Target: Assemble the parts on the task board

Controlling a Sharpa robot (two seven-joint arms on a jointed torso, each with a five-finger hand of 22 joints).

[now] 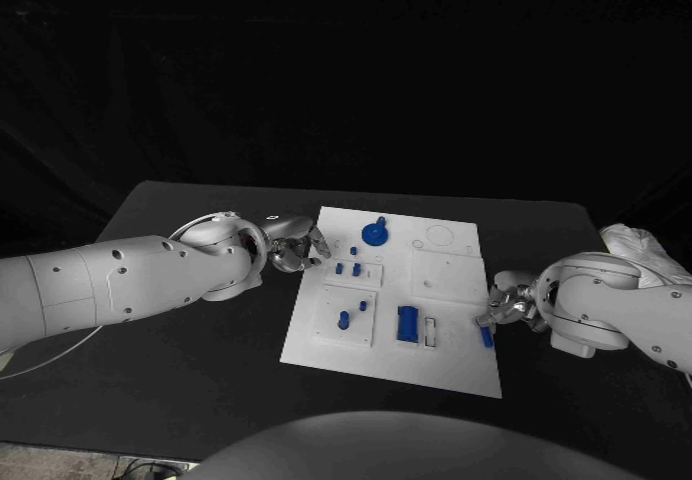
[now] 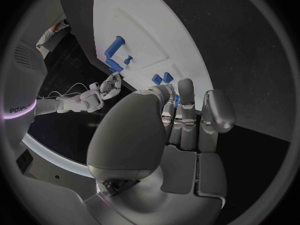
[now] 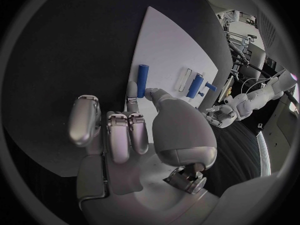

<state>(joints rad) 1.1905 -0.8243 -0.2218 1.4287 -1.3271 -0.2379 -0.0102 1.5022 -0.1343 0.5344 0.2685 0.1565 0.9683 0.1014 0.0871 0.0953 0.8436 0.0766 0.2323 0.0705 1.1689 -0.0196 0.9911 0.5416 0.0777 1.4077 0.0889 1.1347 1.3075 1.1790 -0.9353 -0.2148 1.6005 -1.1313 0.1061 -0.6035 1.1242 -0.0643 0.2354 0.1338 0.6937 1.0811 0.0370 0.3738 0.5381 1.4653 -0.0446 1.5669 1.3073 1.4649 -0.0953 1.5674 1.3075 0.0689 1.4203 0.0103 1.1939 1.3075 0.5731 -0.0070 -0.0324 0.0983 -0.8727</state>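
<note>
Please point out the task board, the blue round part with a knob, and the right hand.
task board [image 1: 450, 272], head view, bare upper-right surface.
blue round part [image 1: 375, 234], head view, disc centre.
right hand [image 1: 508, 306], head view, middle of hand.

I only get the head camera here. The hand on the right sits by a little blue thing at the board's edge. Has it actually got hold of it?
Observer: The right wrist view shows the blue rod lying flat on the task board, with the right hand placing its thumb and a fingertip on either side of the rod's near end. I cannot tell whether they squeeze it.
Operator: Is the other hand carrying anything?
Observer: No. In the left wrist view the left hand has nothing in it, and its thumb is apart from the fingers.
Operator: What is in front of it?
Observer: Two short blue pegs stand on the board just beyond its fingertips.
</note>
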